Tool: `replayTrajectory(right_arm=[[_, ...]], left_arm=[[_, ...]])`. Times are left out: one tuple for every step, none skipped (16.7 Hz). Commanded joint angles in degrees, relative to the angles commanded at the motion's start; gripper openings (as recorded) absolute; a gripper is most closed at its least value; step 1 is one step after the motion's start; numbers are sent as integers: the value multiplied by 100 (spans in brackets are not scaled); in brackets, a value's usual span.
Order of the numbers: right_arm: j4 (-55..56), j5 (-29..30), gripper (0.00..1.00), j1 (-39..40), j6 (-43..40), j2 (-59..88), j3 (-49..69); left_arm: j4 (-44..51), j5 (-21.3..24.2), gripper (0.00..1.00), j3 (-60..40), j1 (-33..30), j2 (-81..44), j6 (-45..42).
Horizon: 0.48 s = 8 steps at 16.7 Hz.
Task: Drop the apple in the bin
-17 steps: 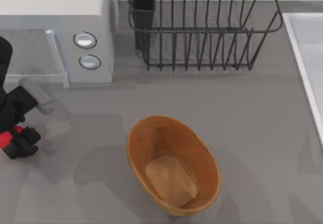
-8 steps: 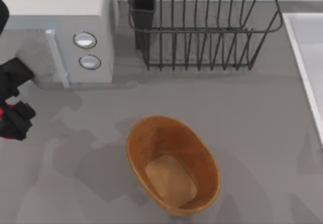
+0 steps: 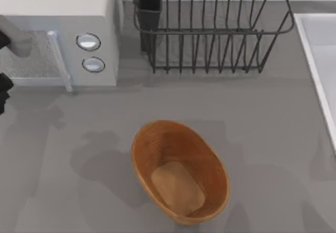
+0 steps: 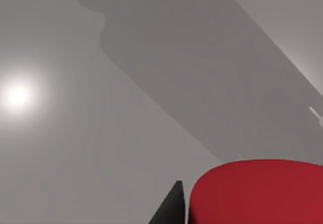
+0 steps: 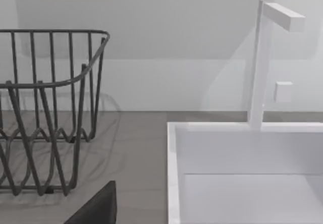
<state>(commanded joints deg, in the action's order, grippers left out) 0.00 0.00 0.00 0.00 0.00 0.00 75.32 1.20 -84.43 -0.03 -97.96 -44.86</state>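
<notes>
Grey tabletop [image 3: 273, 138] was seen from above, with a white sink [image 3: 320, 60] set into its right side. A pale microwave [image 3: 52, 2] was placed at the back left. A black wire dish rack [image 3: 210, 33] was placed at the back, in the middle.

The bin [image 3: 143, 159], a brown woven basket, was set near the front middle of the table. Nothing was seen inside it, and it had not been moved.

The left gripper [image 3: 3, 91] was seen at the far left edge of the table, well apart from the bin. A second ago it was seen lower down on the left, with a bit of red beside it. Since then it had been pulled up and out toward the edge.

In the left wrist view, the apple [image 4: 257, 191] was seen big and close, right next to one black finger [image 4: 170, 209]. So the claw was judged to be clenched on the apple, with the apple lifted off the table.

This meant the picking up was likely done. The apple would next need to be carried to the right, over the bin, and let go.

The right gripper [image 5: 96, 209] was parked near the dish rack and sink. Whether it was open or closed could not be told.
</notes>
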Motion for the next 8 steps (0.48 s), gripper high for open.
replayTrajectory(right_arm=[[0,0,100,0,0,0,0],[0,0,100,0,0,0,0],[0,0,100,0,0,0,0],[0,0,100,0,0,0,0],[0,0,100,0,0,0,0],[0,0,100,0,0,0,0],[0,0,100,0,0,0,0],[0,0,100,0,0,0,0]], left_arm=[[-1,-2,0,-3,0,-1,-1],[-1,-2,0,-3,0,-1,-1],[-1,-2,0,-3,0,-1,-1],[-10,2,0,13,-28,-9,-8],[-8,2,0,5,-40,-13,-8],[0,6,0,-37,-104,-32,-2],[15,12,0,-113,-231,-68,9],[36,21,0,-217,-414,-117,25]])
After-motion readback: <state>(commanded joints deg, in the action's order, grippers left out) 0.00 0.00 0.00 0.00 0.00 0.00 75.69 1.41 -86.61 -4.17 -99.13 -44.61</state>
